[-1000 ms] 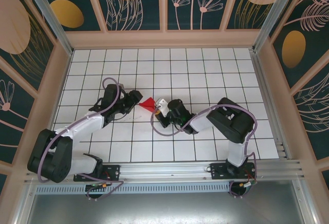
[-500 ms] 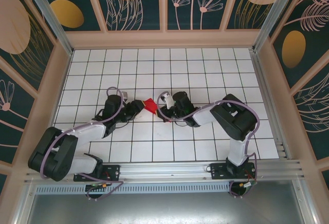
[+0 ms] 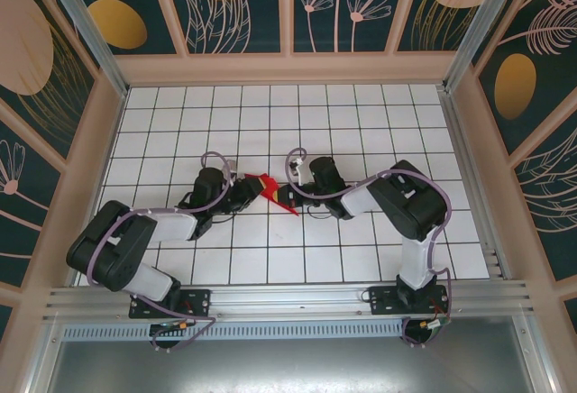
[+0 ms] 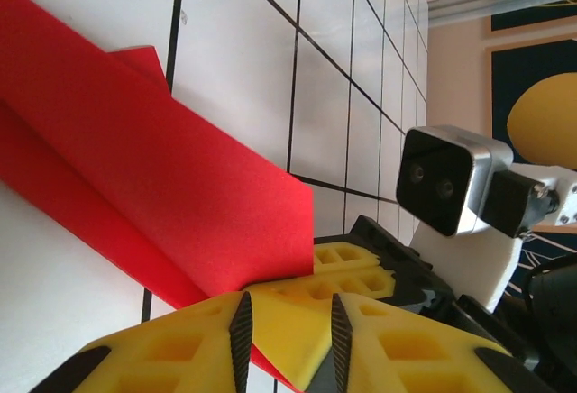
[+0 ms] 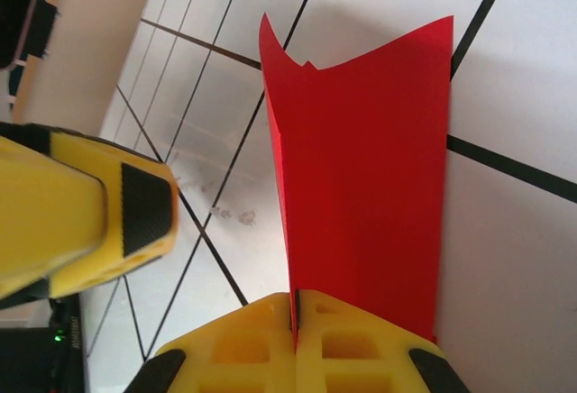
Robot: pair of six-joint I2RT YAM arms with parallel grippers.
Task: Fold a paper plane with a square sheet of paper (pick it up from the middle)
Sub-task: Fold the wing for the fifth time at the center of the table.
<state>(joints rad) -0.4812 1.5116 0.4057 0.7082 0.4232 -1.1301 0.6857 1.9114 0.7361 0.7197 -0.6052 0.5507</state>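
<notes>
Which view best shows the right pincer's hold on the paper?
Right wrist: the right pincer is shut on the red paper. Left wrist shows its folded layers at the left pincer; top external, a small distant red shape.

The folded red paper [image 4: 180, 186] slants across the white grid table [image 4: 243, 68]. The left gripper [image 4: 288, 339] straddles the paper's lower edge, its yellow fingers [image 4: 171, 352] slightly apart. Just beyond, the right gripper [image 4: 347, 271] clamps the paper's corner.
</notes>
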